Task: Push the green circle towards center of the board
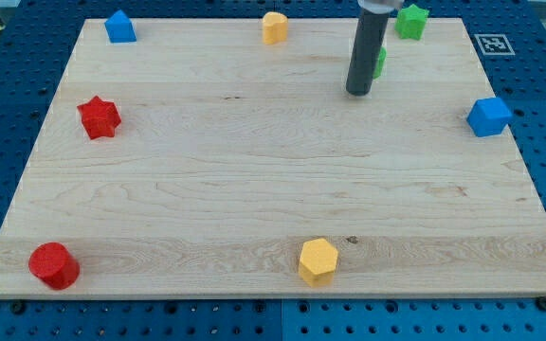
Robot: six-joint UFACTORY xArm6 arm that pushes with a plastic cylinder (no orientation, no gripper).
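Bright, even overhead light; soft faint shadows under blocks (image sharp, slightly compressed).

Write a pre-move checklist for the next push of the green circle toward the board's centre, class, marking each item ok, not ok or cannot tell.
1. My tip on the board: ok.
2. Green circle located, mostly hidden behind the rod: ok.
3. Tip touching the circle: cannot tell.
4. Tip on the side away from centre: not ok, it sits on the circle's centre side.
5. Green star apart from the circle: ok.
6. Path to centre free of blocks: ok.
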